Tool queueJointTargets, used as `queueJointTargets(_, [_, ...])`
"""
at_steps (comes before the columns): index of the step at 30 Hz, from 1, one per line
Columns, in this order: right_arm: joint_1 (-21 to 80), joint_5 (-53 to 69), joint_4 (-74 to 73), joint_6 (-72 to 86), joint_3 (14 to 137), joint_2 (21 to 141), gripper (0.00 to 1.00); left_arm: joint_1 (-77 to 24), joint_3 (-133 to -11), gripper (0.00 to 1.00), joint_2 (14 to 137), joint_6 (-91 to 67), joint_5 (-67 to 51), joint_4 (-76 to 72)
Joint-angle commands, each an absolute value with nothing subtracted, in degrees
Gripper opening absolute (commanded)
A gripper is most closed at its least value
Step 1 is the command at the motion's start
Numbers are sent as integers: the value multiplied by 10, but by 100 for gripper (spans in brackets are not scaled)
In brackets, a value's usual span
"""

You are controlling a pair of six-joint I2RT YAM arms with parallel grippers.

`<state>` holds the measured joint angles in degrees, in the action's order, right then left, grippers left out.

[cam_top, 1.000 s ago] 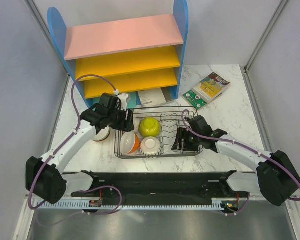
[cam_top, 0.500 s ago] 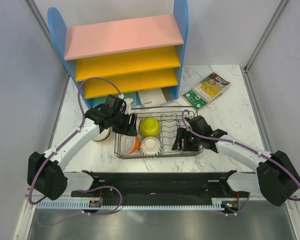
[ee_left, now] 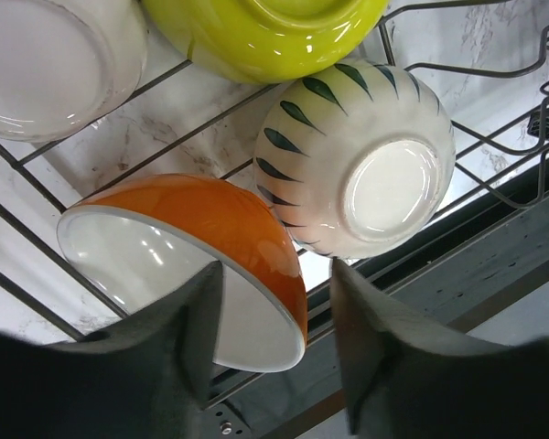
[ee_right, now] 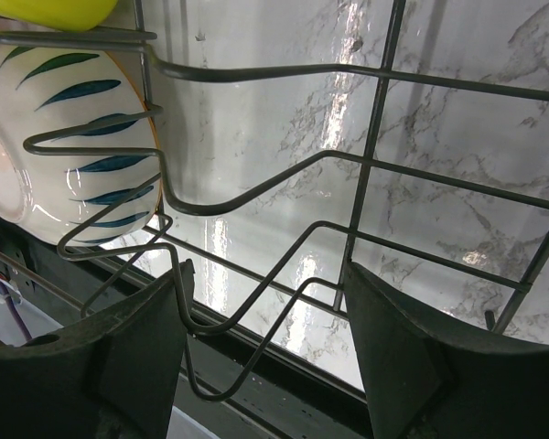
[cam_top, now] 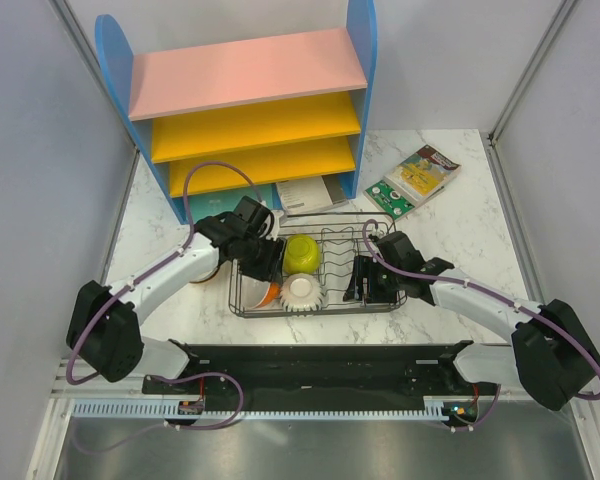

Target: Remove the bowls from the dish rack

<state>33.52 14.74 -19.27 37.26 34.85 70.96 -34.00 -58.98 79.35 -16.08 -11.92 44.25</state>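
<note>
Now the left claw (ee_left: pixel 276 274) has swung over the dish rack's (cam_top: pixel 330 311) left end, open around the orange bowl's (ee_left: pixel 201 219) rim. The right claw (ee_right: pixel 265 302) is open at the rack's right end. Pinched too thinly, the tilted bowl could slip and bump the stripy bowl (ee_left: pixel 357 165) just beside it.

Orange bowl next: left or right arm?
Left. The left gripper straddles the orange bowl at its rim, jaws open. The right gripper is open over bare dish rack wires, away from that bowl.
</note>
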Motion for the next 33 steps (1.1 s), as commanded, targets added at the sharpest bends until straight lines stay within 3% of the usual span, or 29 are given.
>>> queueJointTargets(1, [333,146,-179,367,359,713,74,-353,-608,48,793,-189,-99,439])
queueJointTargets(5, [333,149,-174,372,354,711,74,-361,-602,22,793,-192,-103,439])
queueJointTargets(7, [333,149,-171,373,352,710,74,-362,-603,3,793,-192,-107,438])
queueJointTargets(21, [333,149,-176,369,351,694,74,-367,-743,2,719,-186,-93,464])
queueJointTargets(24, [334,149,-176,370,352,693,75,-367,-781,2,701,-186,-35,481])
queueJointTargets(28, [333,145,-178,367,352,690,75,-365,-803,2,695,-213,176,542])
queueJointTargets(33, [333,139,-180,363,350,689,76,-319,-749,2,699,-243,244,590])
